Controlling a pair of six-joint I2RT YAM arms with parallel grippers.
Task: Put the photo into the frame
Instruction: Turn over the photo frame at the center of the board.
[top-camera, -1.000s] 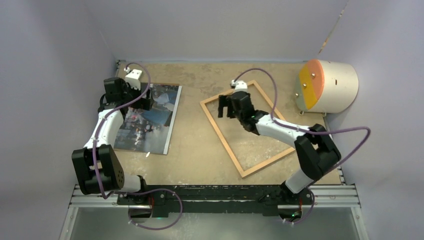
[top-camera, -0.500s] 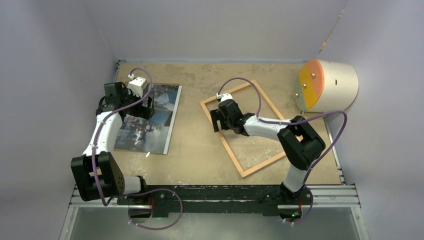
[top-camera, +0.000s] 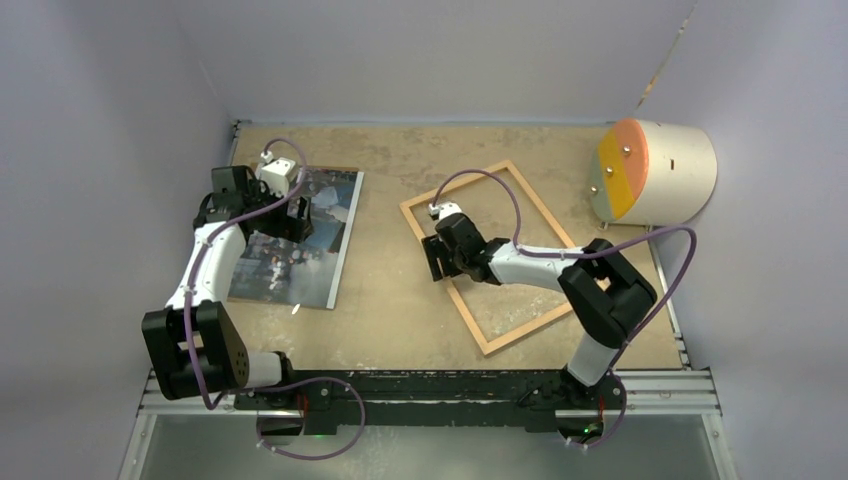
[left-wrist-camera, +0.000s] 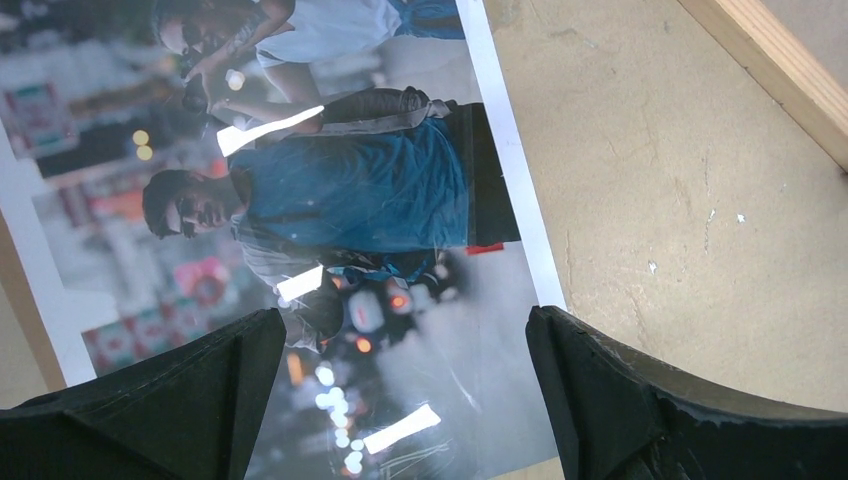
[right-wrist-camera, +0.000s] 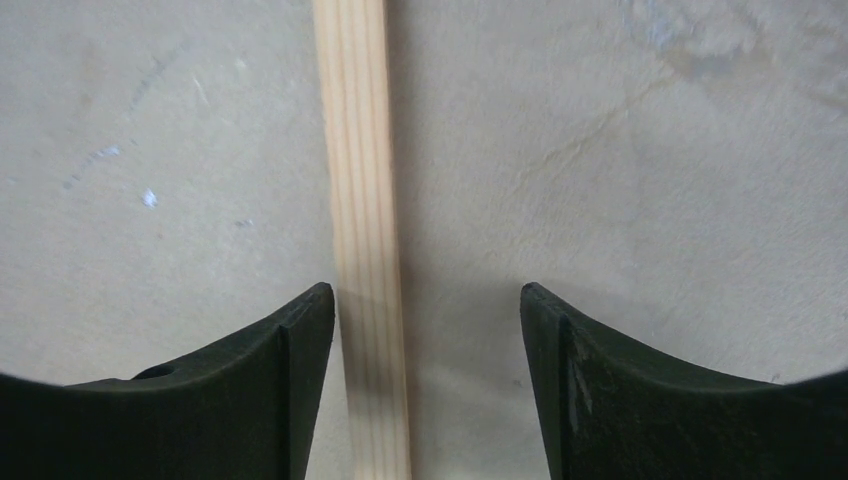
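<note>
Kim: Right gripper (top-camera: 438, 258) has slid toward 6 o'clock along the frame (top-camera: 469, 322) over the last second. It started near the 12 o'clock end of that long side. Left gripper (top-camera: 292, 218) has barely shifted.

Ravi: Right jaws?

Kim: Apart. In the wrist view the fingers (right-wrist-camera: 270, 400) straddle one pale wooden side of the frame (right-wrist-camera: 365, 200), which runs closer to the finger at 9 o'clock of that view. Contact with the wood: cannot tell.

Ravi: Frame location?

Kim: Flat on the table (top-camera: 390, 330), from centre out to 3 o'clock, rotated so its long sides run roughly 11 to 5 o'clock. Tabletop shows inside it.

Ravi: And the photo?

Kim: The photo (top-camera: 300, 265) lies flat at 9 o'clock on the table, well apart from the frame. The left gripper is over its 12 o'clock half, jaws apart. In the wrist view the print (left-wrist-camera: 370, 190) fills the gap between the fingers, showing a man in a blue shirt, and its white border ends by the 3 o'clock finger (left-wrist-camera: 640, 400). Touching or hovering: cannot tell.

Ravi: Anything else?

Kim: A cream drum (top-camera: 680, 170) with an orange-and-green face sits at 2 o'clock, clear of the frame.
</note>
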